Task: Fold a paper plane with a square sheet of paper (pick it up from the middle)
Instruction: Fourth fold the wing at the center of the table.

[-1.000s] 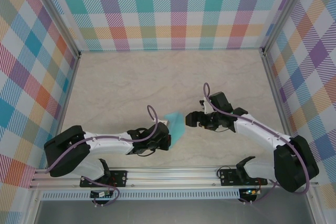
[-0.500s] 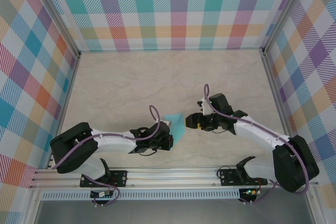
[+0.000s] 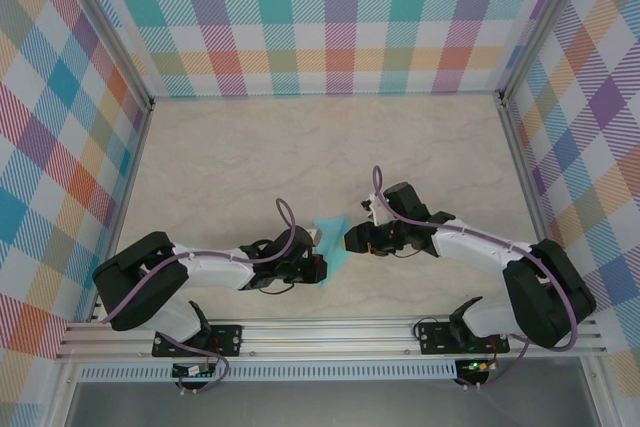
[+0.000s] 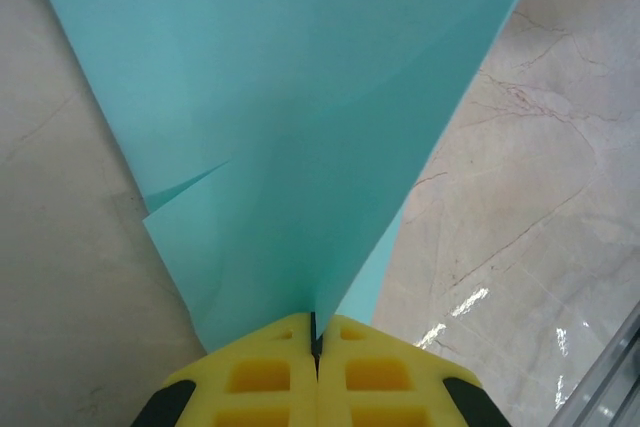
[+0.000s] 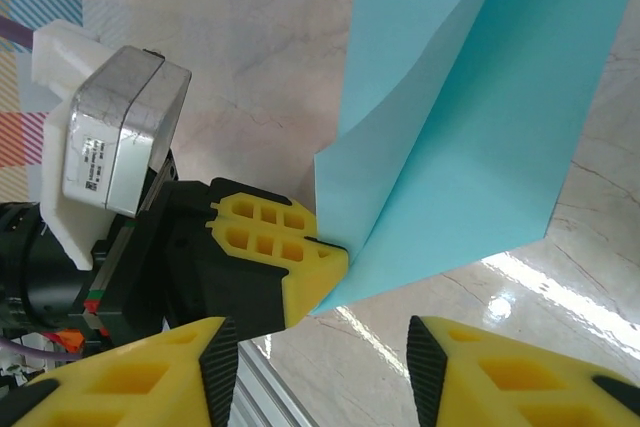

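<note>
I count one sheet of paper point(image 3: 333, 237), light teal and creased, and two grippers meeting at it. The left gripper point(image 3: 320, 259) has its yellow fingers point(image 4: 270, 382) pressed flat together on the sheet's narrow corner. The paper stands out of those closed jaws and fans wider the farther it gets from them. One fold line runs straight out from the pinch, and a small flap edge juts to one side of it.

The right gripper point(image 5: 315, 362) faces it with its jaws spread apart and nothing between them. The sheet rises just ahead of that gap, and the left gripper's tips sit directly in front of it. A grey camera box point(image 5: 115, 132) on the left wrist lies beyond the tips, off to one side.

Both white arms trail purple cables point(image 3: 285, 217). Under the jaws lies a glossy beige table point(image 3: 230, 157) veined like marble. Three walls point(image 3: 320, 17) around it carry a pastel check, and a metal rail point(image 3: 330, 332) runs along the near edge.
</note>
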`<state>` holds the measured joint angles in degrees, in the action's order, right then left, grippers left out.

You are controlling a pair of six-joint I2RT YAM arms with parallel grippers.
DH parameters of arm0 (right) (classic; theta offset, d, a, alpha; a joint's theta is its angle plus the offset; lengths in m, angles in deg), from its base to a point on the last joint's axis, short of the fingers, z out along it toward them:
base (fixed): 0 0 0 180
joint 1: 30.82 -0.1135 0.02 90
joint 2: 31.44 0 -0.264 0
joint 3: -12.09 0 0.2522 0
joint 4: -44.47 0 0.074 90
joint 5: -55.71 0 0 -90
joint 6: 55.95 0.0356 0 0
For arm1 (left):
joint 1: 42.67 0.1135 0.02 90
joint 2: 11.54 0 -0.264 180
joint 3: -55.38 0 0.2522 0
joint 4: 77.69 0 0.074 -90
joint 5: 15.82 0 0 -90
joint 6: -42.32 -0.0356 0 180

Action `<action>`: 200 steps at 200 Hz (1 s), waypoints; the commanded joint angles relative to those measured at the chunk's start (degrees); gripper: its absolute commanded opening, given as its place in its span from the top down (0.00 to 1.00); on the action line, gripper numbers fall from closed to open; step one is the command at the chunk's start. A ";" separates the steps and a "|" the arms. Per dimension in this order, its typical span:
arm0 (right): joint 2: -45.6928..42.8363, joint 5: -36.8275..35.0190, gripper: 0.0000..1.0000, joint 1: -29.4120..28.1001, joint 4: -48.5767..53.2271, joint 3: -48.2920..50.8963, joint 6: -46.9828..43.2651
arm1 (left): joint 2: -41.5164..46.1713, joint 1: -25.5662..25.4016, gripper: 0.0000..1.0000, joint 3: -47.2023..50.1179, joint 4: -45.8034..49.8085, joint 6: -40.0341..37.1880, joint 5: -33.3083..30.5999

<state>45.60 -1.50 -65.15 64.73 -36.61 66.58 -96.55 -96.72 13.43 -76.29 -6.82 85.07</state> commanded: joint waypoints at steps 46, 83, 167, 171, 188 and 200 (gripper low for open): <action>6.35 2.62 0.64 -3.92 -2.59 -5.70 -0.44 | 4.06 4.70 0.95 4.14 1.11 -3.55 9.00; 10.69 3.27 0.70 -5.77 -4.94 -8.55 0.99 | 4.93 5.82 0.95 4.44 1.45 -4.35 10.91; 18.14 -0.78 0.76 -6.45 -5.61 -12.29 2.61 | 5.70 6.42 0.84 3.13 5.50 -4.91 9.94; 18.21 -0.93 0.76 -6.41 -5.41 -12.34 2.62 | 5.88 6.44 0.84 3.18 5.53 -4.90 9.93; 18.65 -1.31 0.76 -6.45 -4.83 -12.74 2.62 | 6.49 6.42 0.80 3.31 6.14 -4.67 9.78; 18.76 -1.72 0.76 -6.45 -4.57 -12.75 2.57 | 7.02 6.45 0.80 3.25 6.63 -4.65 9.80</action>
<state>63.69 -2.19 -71.33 60.21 -47.28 69.14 -91.37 -90.88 17.15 -72.73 -10.95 95.15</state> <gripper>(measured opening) 0.240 0.196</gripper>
